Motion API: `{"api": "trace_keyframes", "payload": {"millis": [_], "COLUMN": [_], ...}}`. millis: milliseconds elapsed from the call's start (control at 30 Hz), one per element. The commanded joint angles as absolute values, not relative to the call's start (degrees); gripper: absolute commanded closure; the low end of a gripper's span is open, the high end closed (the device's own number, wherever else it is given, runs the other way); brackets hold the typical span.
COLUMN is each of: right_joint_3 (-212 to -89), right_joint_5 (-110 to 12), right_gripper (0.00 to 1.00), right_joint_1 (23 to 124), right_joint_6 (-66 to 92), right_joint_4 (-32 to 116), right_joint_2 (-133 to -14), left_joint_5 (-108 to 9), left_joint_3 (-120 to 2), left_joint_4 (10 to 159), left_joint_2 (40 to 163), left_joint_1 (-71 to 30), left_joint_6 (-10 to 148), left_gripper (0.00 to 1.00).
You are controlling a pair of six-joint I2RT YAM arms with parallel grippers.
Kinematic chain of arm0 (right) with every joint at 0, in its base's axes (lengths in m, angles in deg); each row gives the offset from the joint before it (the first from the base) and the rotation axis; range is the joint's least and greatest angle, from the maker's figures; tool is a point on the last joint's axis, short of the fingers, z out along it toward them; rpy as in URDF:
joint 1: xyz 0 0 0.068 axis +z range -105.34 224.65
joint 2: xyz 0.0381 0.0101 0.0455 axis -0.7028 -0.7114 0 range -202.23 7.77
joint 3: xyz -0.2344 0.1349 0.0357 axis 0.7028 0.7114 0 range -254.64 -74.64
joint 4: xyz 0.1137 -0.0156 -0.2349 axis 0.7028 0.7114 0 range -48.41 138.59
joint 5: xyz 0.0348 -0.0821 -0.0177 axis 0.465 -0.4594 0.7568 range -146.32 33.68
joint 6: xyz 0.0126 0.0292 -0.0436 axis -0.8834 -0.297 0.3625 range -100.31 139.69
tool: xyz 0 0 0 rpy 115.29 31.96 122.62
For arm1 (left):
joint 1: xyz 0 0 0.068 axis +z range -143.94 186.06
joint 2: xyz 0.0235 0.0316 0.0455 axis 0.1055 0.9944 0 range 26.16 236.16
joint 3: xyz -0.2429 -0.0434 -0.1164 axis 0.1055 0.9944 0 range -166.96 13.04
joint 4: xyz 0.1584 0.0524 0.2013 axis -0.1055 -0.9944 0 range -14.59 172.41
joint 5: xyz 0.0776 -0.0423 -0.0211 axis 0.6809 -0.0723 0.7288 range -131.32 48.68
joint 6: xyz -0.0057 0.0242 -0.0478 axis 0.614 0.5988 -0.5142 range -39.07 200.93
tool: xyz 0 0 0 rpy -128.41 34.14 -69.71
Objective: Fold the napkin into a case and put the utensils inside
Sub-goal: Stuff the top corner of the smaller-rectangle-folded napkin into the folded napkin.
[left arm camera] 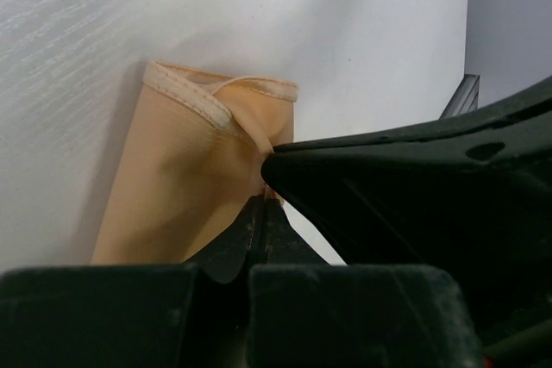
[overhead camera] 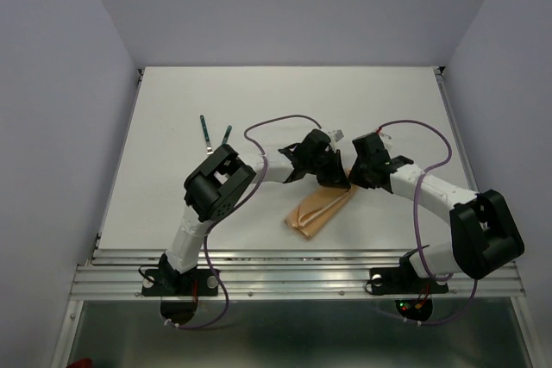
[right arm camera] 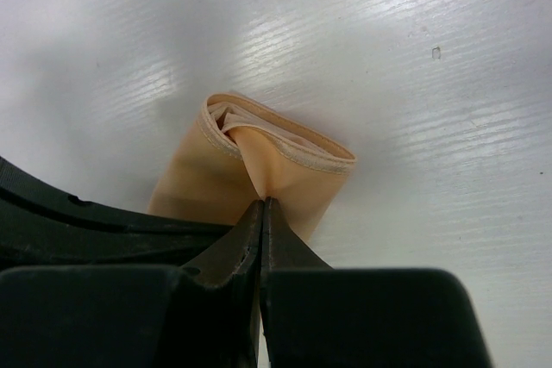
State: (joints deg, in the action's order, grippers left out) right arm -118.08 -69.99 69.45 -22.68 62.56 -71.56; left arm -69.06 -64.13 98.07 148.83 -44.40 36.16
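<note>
1 case (overhead camera: 317, 211), mid-table. left gripper (left arm camera: 263, 202) and right gripper (right arm camera: 261, 206) both clamped on its far end. 2 utensils (overhead camera: 205, 131) far-left, close together. Bare table (overhead camera: 388, 101) all round.

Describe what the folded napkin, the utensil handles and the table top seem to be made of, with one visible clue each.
The napkin looks like woven, satin-like cloth: soft peach sheen, stitched hems, limp folds. The utensils show slim dark green handles, perhaps plastic or coated; too small to tell. The table looks like hard white board, painted or laminated: fine streaky grain, dull glare.
</note>
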Motion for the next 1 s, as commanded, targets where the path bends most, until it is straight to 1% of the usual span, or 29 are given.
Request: {"api": "trace_keyframes", "payload": {"millis": [0,167,367,633,967], "right_joint_3": [-119.4,-119.6,-119.8,-120.1,-119.6], "right_joint_5": [-69.9,-69.9,-69.6,-69.1,-68.8], "right_gripper": [0.99,0.99,0.99,0.99,0.99], "right_joint_1": [69.6,69.6,69.6,69.6,69.6], "right_joint_6": [-23.1,-22.9,-23.0,-22.9,-22.9], "right_joint_4": [61.0,61.0,61.0,61.1,60.6], "right_joint_2": [-71.6,-71.4,-71.8,-71.9,-73.7], "left_joint_5": [-69.2,-65.4,-67.3,-69.8,-70.9], "left_joint_3": [-64.6,-62.8,-63.0,-67.6,-69.5], "left_joint_4": [94.7,91.4,92.2,92.8,93.0], "left_joint_2": [143.5,142.4,146.4,151.5,153.4], "left_joint_1": [-44.9,-44.8,-45.0,-45.0,-45.1], "left_joint_6": [39.4,42.3,43.0,42.8,42.6], "left_gripper": [1.0,1.0,1.0,1.0,1.0]}}
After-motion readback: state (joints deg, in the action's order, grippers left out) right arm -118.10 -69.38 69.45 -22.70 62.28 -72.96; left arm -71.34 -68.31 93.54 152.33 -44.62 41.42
